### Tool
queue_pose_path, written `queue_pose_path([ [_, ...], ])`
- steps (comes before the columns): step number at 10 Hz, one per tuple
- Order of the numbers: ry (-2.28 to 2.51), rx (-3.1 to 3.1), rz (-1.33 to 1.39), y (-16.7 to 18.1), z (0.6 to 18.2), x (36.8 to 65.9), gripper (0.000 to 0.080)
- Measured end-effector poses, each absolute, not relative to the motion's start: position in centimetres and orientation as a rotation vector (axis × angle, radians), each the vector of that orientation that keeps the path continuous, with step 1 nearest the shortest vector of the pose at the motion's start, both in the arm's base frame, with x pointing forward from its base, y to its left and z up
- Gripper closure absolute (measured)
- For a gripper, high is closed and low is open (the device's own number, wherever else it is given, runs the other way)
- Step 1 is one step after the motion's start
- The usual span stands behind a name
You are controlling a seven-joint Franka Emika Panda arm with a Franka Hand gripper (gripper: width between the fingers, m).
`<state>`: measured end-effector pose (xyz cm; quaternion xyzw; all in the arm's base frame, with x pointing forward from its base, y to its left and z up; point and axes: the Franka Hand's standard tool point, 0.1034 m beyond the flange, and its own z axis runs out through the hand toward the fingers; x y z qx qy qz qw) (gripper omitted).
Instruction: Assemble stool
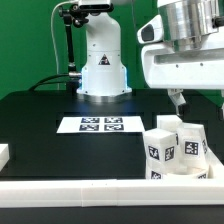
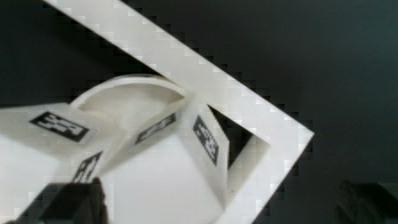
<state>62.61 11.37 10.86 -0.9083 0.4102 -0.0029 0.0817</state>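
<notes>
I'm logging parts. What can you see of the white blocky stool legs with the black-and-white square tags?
The white blocky stool legs stand bunched in a tight cluster at the exterior view's right, near the front of the black table, beside the long white border rail. They look like matte plastic, with small square tags on their faces. How many there are cannot be told. The open gripper hangs just above, touching none.

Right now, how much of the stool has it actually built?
The legs already look joined to the seat. The white stool parts stand put together by the border rail, with tags showing. The pincer hangs open above them, holding nothing. Picking up and placing the legs is already done.
</notes>
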Motion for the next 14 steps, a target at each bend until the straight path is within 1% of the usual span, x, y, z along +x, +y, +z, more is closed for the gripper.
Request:
queue_pose_path([
  [2,0.818,-2.947,-0.045,11.53,11.28,62.69,0.0151],
  [7,0.347,-3.087,-0.050,11.43,11.34,62.54,0.0151],
  [9,0.032,-3.117,-0.064,11.46,11.33,62.60,0.0151],
  [14,-0.668,-3.070,-0.065,12.02,10.37,62.48,0.0151],
])
